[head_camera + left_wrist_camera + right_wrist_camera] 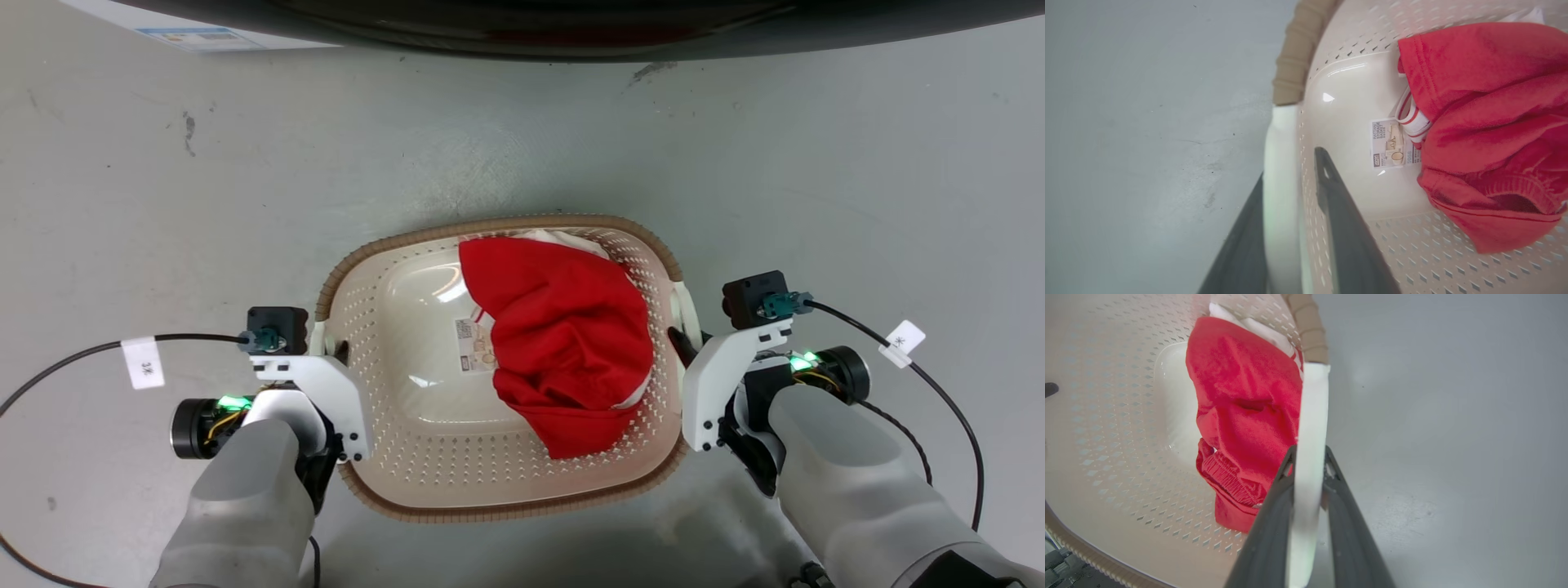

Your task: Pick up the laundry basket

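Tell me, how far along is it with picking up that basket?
Done: both arms are at the laundry basket, one at each white side handle. In hand: the right jaws look closed on the right handle; the left jaws straddle the left handle and the wall, grip unclear. Left: the lift itself; the basket, with red clothing inside, seems to sit on the grey floor.

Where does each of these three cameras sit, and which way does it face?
Head view: on the head, facing down at the laundry basket on the floor; left hand and right hand beside it.
Left wrist view: on the left wrist, looking along that hand's fingers, which straddle a white handle.
Right wrist view: on the right wrist; fingers closed on the other handle.
Shared by all: the red garment.
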